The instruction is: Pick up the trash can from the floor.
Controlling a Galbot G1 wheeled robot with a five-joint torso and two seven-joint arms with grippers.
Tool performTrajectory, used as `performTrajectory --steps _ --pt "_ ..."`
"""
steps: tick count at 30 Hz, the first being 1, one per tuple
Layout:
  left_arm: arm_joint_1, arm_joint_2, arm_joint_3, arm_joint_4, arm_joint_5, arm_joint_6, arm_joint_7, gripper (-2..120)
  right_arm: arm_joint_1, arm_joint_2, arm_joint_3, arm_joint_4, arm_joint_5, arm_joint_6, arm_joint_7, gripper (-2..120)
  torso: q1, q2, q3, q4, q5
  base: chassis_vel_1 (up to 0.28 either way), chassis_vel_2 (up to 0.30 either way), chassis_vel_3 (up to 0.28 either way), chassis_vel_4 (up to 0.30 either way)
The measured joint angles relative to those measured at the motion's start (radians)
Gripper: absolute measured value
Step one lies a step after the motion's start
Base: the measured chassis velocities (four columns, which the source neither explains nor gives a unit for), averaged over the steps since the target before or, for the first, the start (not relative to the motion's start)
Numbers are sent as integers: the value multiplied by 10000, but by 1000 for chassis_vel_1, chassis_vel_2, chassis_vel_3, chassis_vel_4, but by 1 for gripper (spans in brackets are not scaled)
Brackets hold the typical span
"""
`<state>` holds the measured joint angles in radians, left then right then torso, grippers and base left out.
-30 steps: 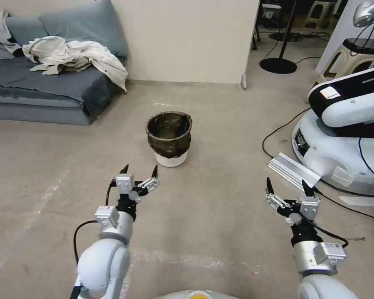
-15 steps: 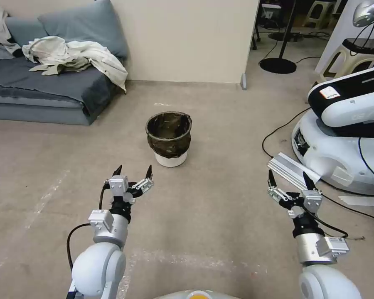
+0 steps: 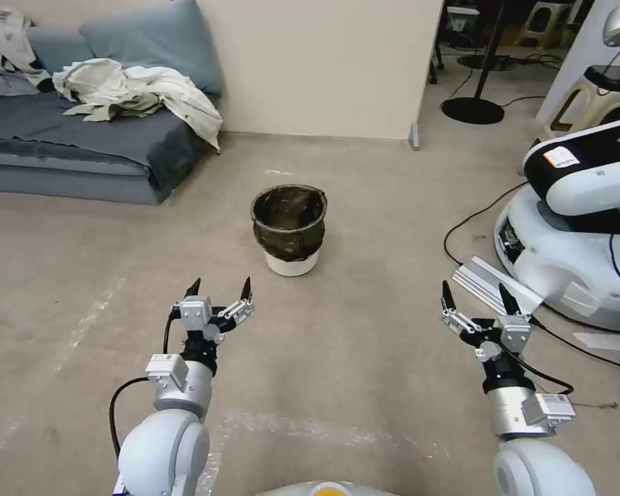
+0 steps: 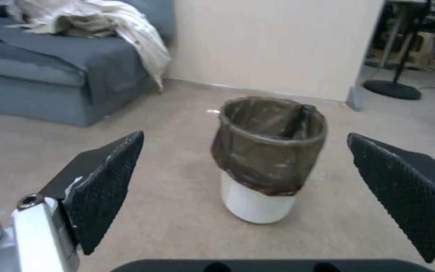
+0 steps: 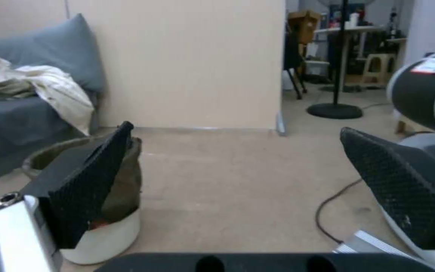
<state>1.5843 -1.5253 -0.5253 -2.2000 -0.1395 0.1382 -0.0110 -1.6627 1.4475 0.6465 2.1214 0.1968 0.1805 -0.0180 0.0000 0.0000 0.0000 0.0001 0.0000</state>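
Observation:
The trash can [image 3: 290, 229] stands upright on the floor [image 3: 365, 207], a small white bin with a dark crinkled bag folded over its rim. In the left wrist view the trash can [image 4: 268, 156] sits straight ahead, framed between the spread fingers. My left gripper [image 3: 220, 288] hovers open, short of the can and a little to its left. My right gripper [image 3: 471, 297] is open too, well off to the can's right. In the right wrist view the trash can [image 5: 119, 223] is partly hidden behind one finger.
A grey sofa [image 3: 83, 141] with crumpled pale cloth [image 3: 141, 93] lies at the back left. Another white robot base [image 3: 575, 227] with cables [image 3: 461, 227] and an aluminium rail [image 3: 492, 282] crowds the right side. A beige wall [image 3: 324, 62] stands behind the can.
The whole view has shifted, so the camera has moved and the can now sits slightly more to the right. Both grippers stay open, the left at about the same height as a second ago.

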Motion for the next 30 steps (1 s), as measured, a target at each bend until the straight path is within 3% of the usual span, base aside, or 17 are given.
performTrajectory --steps 21,30 --pt "-37 -126 42 146 198 -152 -110 100 119 -13 -23 -299 278 238 -284 100 0 0 0 -1 0 8 9 7 8" --pt "-224 -96 22 283 204 -173 -95 100 164 24 -36 -330 275 234 -298 100 0 0 1 -3 -2 -125 134 128 -139"
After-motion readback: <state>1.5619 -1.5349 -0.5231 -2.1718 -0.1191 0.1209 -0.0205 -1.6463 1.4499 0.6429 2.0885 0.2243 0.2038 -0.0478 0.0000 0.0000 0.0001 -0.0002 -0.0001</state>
